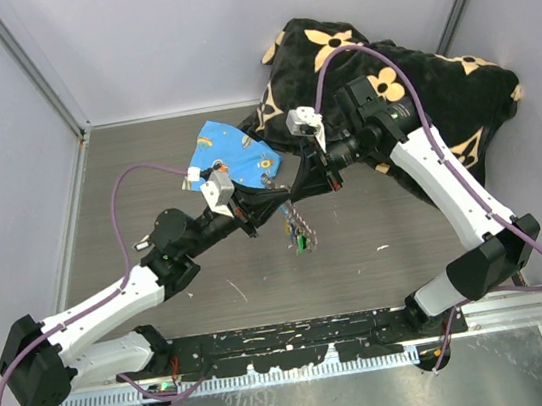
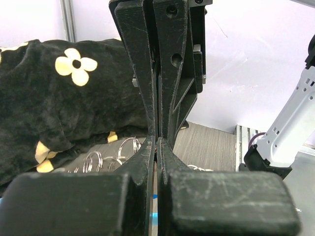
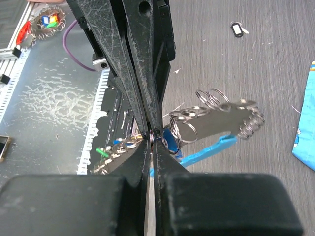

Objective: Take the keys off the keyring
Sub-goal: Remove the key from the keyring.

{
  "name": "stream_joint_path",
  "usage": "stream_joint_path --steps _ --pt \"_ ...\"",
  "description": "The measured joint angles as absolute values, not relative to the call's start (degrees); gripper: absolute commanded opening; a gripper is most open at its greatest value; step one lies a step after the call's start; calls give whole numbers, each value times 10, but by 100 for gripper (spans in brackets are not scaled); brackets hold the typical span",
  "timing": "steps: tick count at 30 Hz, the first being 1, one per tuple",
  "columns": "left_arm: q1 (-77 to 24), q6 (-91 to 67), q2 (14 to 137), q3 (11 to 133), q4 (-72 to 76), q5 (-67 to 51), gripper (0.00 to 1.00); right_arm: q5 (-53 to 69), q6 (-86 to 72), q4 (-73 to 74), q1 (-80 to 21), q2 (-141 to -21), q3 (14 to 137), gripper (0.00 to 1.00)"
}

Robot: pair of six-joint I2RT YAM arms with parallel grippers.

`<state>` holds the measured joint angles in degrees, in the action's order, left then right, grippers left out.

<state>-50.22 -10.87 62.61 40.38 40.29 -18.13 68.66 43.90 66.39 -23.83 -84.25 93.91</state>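
The keyring [image 1: 300, 227], a bunch of thin metal loops, hangs well above the table from the spot where both grippers meet. My left gripper [image 1: 273, 203] and right gripper [image 1: 299, 189] are tip to tip, both shut on it. In the right wrist view the right gripper [image 3: 152, 135] pinches a loop; more keyring loops [image 3: 211, 105] and a light-blue piece [image 3: 209, 149] hang to its right, and a green-headed key [image 3: 103, 153] hangs to its left. In the left wrist view the left gripper [image 2: 156, 143] is shut, with several loops [image 2: 125, 146] beside it.
A blue printed cloth [image 1: 234, 158] lies behind the grippers. A black flowered cloth [image 1: 404, 73] is heaped at the back right. A small dark tag [image 3: 237, 30] lies loose on the table. A bundle of coloured bits [image 3: 47, 22] sits by the front rail.
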Motion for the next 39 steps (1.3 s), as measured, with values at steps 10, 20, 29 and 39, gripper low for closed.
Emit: stream_joint_path --steps 10,20,29,39 --pt "-496 -93 587 389 371 -179 37 614 467 700 -263 -846 971 1" --pt "-490 72 531 454 161 -274 34 439 513 787 -341 -872 1057 1" --pt "-495 98 595 444 171 -288 27 315 524 832 -385 -904 1082 1" --pt "-533 79 640 407 282 -206 25 260 523 841 -390 -906 1086 1"
